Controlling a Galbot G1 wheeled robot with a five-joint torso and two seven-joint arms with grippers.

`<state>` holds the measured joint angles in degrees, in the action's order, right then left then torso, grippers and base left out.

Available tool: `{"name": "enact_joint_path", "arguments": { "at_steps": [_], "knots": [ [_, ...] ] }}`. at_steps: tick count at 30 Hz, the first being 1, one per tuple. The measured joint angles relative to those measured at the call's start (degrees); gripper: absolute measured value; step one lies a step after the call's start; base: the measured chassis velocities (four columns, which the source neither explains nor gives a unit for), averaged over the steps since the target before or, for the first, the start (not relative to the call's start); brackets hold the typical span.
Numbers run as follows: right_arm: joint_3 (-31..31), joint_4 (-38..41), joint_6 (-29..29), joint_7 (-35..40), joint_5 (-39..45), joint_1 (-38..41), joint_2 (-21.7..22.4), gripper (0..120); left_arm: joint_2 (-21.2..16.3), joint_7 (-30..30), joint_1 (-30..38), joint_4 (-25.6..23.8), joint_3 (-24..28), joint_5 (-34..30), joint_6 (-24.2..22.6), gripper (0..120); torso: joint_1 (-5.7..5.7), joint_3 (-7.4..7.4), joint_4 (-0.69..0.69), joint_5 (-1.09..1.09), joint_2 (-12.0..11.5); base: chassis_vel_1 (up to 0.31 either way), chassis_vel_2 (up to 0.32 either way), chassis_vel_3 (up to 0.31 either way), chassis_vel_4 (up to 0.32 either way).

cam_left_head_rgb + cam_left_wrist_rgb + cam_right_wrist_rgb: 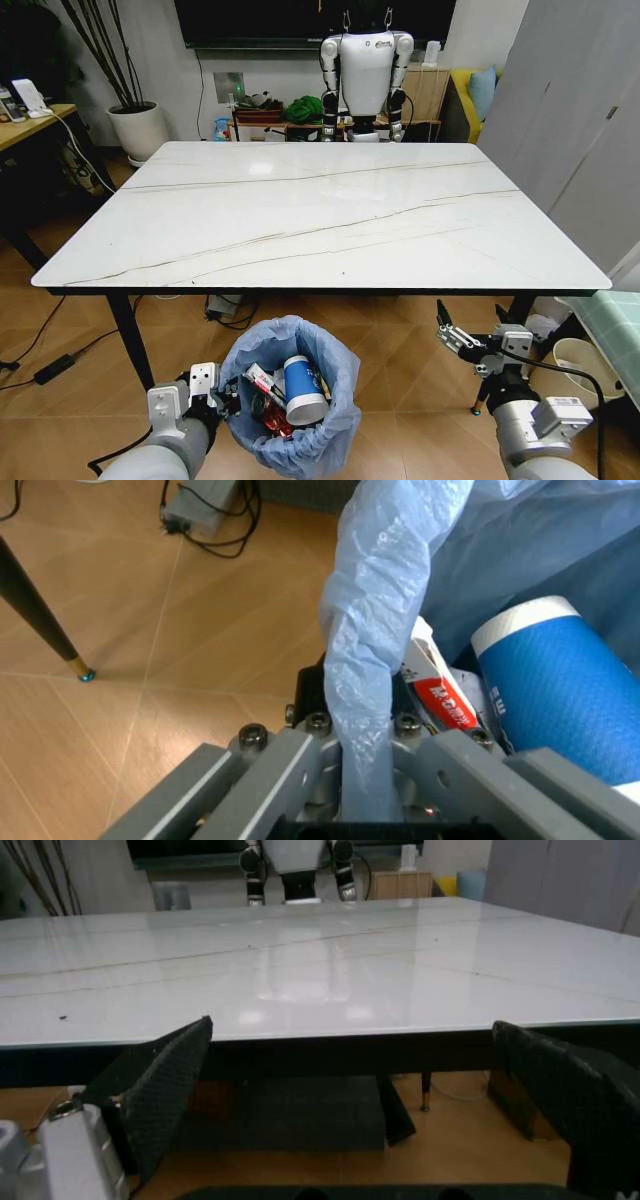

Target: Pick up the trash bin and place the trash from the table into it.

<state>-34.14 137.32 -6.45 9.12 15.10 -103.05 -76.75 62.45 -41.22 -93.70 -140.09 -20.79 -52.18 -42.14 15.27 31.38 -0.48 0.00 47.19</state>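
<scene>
Left gripper (222,400) clamping trash bin (290,440) rim, jaws hidden

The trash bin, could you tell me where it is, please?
In the head view, the trash bin hangs below the table's near edge, its bag rim pinched by the left pincer.

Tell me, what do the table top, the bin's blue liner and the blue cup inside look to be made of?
The table top looks like polished marble or a stone lookalike: glossy white with thin dark veins. The trash bin liner seems thin plastic film, crinkled and translucent where the left gripper pinches it. The blue cup appears paper, matte with a white rim.
</scene>
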Motion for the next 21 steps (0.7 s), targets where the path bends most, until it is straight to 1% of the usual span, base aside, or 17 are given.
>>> {"name": "enact_joint_path", "arguments": {
  "at_steps": [2,7,10,21],
  "knots": [
    [0.35,-0.12,0.23,0.0,-0.56,-0.13,-0.26,100,-0.04,-0.03,-0.26,-0.09,-0.11,0.1,0.0,0,-0.39,-0.45,0.0,0.0,-0.84,0.0,0.0,0.0,0.0],
    [0.8,-0.23,0.51,0.01,-1.18,-0.35,-0.52,100,-0.18,-0.03,-0.43,-0.21,-0.26,0.12,0.0,0,-0.82,-0.94,0.0,0.0,-1.77,0.0,0.0,0.0,0.0],
    [1.03,-0.3,0.64,0.01,-1.39,-0.42,-0.73,100,-0.32,-0.01,-0.66,-0.19,-0.69,0.1,0.0,0,-1.23,-1.49,0.0,0.0,-2.73,0.0,0.0,0.0,0.0],
    [1.21,-0.92,1.58,0.01,-2.69,-0.8,-1.45,100,-0.89,2.27,-1.31,1.25,-4.04,0.25,0.0,0,-2.51,-3.22,0.0,0.0,-5.74,0.0,0.0,0.0,0.0]
  ]
}}
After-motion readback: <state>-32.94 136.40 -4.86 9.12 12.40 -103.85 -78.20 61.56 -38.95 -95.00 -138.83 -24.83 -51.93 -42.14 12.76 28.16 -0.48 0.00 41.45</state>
